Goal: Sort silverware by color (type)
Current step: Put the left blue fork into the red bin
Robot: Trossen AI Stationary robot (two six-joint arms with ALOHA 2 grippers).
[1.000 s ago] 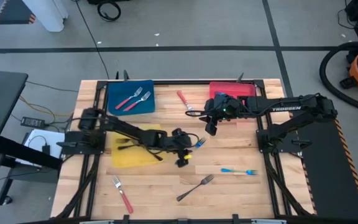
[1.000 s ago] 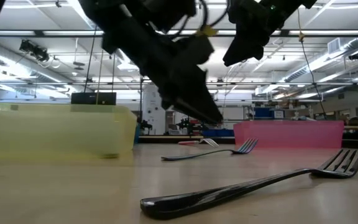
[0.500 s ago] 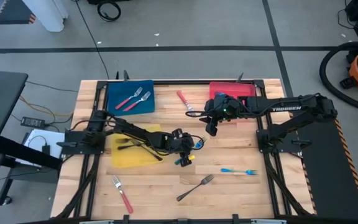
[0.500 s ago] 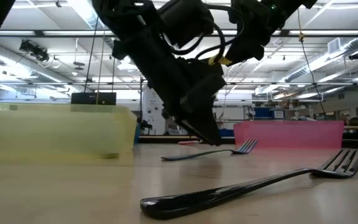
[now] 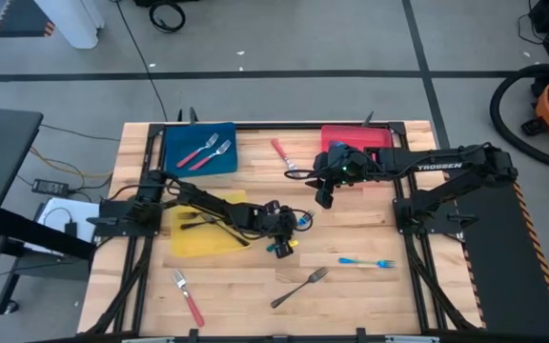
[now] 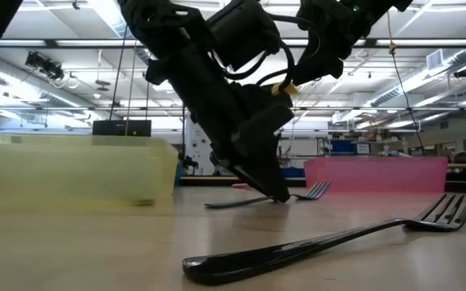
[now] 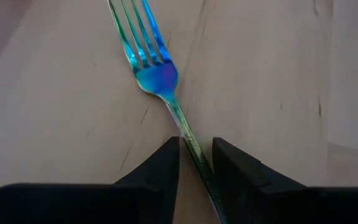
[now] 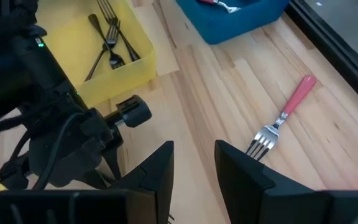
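Observation:
A blue-teal fork [image 7: 157,71] lies flat on the wood near the table's middle [image 5: 304,218]. My left gripper [image 7: 196,158] is open and down at the table. Its two fingers stand on either side of the fork's handle, just behind the head. In the low view its tips [image 6: 278,194] reach the tabletop at that fork [image 6: 314,192]. My right gripper [image 5: 323,197] is open and empty. It hovers above the table beside the red tray [image 5: 355,139], and its wrist view [image 8: 194,155] looks down on the left arm.
The blue tray [image 5: 184,164] holds two red-handled forks, and the yellow tray [image 5: 219,241] holds dark forks. Loose on the wood are a red fork [image 5: 282,155], a second blue fork [image 5: 366,261], a dark fork [image 5: 300,287] and a red fork [image 5: 188,297].
My left gripper has come down from above the blue fork until its fingertips reach the table at the fork's handle, and it has tipped steeper. My right gripper has kept still.

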